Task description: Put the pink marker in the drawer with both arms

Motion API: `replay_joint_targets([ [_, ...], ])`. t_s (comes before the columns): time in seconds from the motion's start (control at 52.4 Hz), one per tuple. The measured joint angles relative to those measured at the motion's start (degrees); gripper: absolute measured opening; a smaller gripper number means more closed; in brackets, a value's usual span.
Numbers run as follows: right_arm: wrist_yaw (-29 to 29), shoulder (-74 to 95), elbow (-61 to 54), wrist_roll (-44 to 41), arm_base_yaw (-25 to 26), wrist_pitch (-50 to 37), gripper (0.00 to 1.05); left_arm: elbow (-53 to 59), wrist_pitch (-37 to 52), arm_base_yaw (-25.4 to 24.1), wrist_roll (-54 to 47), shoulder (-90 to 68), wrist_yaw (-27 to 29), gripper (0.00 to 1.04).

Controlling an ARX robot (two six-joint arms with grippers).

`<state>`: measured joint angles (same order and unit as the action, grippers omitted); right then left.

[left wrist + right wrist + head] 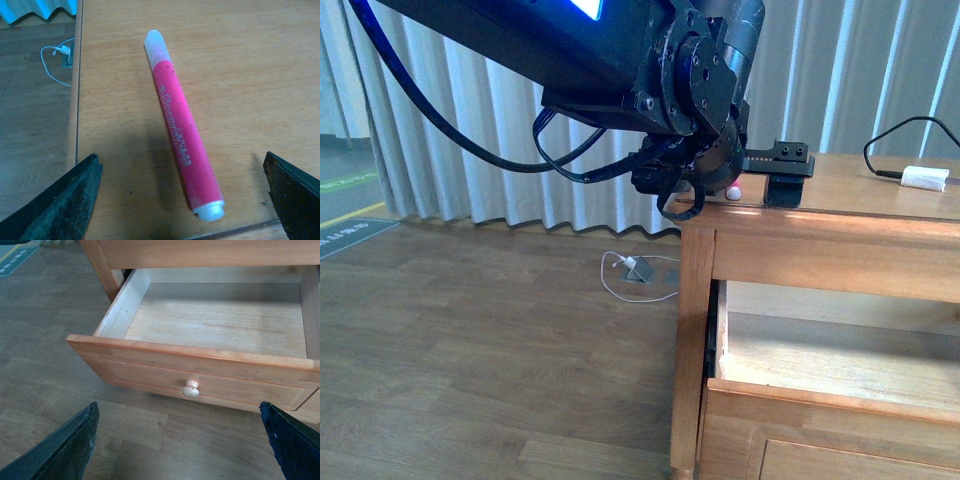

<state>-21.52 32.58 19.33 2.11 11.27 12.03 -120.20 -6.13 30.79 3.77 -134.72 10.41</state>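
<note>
The pink marker (182,125) lies flat on the dresser top (240,60), its white cap end pointing away and its white butt end near the top's front edge. My left gripper (181,161) is open and straddles the marker, one black finger on each side, neither touching it. In the front view only the marker's end (733,191) shows under the left gripper (756,188). The top drawer (150,352) is pulled out and empty, and its pale knob (190,389) faces my right gripper (177,411). That gripper hangs open over the floor just in front of the knob.
A white adapter (925,178) with a black cable lies on the dresser top at the far right. A white charger and cord (635,270) lie on the wooden floor by the curtain. The left arm's bulk (620,60) fills the upper front view.
</note>
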Motion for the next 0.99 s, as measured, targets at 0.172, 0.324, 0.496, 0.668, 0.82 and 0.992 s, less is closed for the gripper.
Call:
replay_joint_targets([
  [0.172,0.0,-0.02,0.0,0.0,0.0,0.0,0.96,-1.33,-1.27,0.09,0.85,-0.52,0.57,0.99],
  [0.324,0.0,-0.02,0.0,0.0,0.0,0.0,0.96,-3.56,-2.21,-0.04,0.92,-2.01,1.18,0.99],
  [0.496,0.0,-0.02,0.0,0.0,0.0,0.0,0.96,-6.99,-3.87,-0.24,0.96,-3.93,1.44,0.99],
  [0.668,0.0,-0.02,0.0,0.0,0.0,0.0,0.96,-10.47,-6.32,-0.46,0.57,-5.81,2.14,0.86],
  [0.82,0.0,-0.02,0.0,0.0,0.0,0.0,0.96,-12.31,-7.87,-0.74,0.35,-6.73,2.6,0.62],
  [0.992,0.0,-0.02,0.0,0.0,0.0,0.0,0.96,-13.18,-8.46,-1.18,0.33,-7.17,2.71,0.35],
])
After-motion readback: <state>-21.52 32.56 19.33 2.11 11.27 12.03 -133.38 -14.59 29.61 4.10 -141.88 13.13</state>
